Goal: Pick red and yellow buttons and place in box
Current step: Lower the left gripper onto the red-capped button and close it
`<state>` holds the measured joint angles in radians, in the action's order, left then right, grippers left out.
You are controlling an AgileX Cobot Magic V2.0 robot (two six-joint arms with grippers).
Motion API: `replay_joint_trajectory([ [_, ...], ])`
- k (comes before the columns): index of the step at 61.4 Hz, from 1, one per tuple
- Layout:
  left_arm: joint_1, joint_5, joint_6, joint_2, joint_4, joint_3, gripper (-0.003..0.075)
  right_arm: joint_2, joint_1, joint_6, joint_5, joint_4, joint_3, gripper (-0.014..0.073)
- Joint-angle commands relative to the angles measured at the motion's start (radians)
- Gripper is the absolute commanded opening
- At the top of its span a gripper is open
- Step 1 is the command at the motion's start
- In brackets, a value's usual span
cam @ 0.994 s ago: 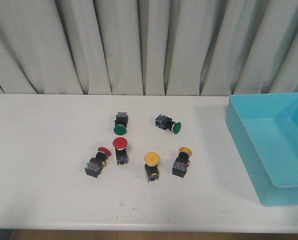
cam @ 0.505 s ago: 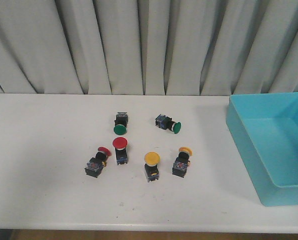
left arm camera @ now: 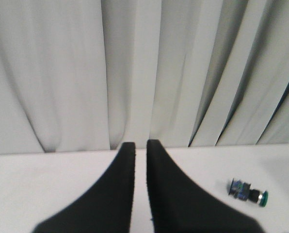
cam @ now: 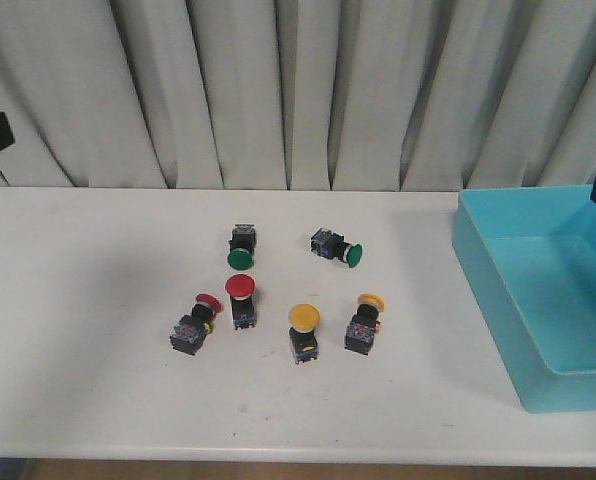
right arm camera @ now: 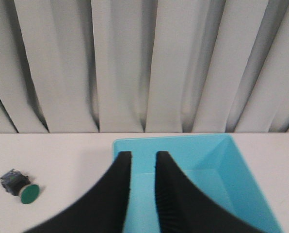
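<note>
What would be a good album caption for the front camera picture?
Six push buttons, two red, two yellow and two green, wait on a white table beside an empty turquoise box.

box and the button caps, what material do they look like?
Box: looks like moulded plastic, light turquoise, smooth semi-gloss; walls are plain, thin and evenly coloured. Caps, e.g. red button and yellow button: probably plastic too, with solid uniform colour and a soft sheen, on black blocky bodies. Too small to rule out painted metal.
</note>
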<state>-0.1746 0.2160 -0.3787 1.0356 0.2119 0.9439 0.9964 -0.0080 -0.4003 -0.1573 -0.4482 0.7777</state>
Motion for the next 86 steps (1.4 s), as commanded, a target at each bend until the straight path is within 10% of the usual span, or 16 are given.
replay_joint_trajectory([
  [1, -0.007, -0.023, 0.016, 0.073, -0.009, 0.086, 0.0225, -0.012, 0.002, 0.015, 0.076, -0.072, 0.034, 0.0360],
  [19, -0.074, 0.151, 0.024, 0.303, -0.009, 0.262, 0.0603, -0.014, 0.002, -0.019, 0.009, -0.019, 0.034, 0.0711],
  [48, -0.265, 0.238, 0.042, 0.644, -0.072, 0.466, 0.0542, 0.058, 0.247, 0.037, -0.123, 0.036, 0.034, 0.0619],
  [86, -0.315, 0.449, 0.124, 0.956, -0.169, 0.698, 0.0541, 0.125, 0.263, 0.033, -0.115, 0.071, 0.034, 0.0603],
])
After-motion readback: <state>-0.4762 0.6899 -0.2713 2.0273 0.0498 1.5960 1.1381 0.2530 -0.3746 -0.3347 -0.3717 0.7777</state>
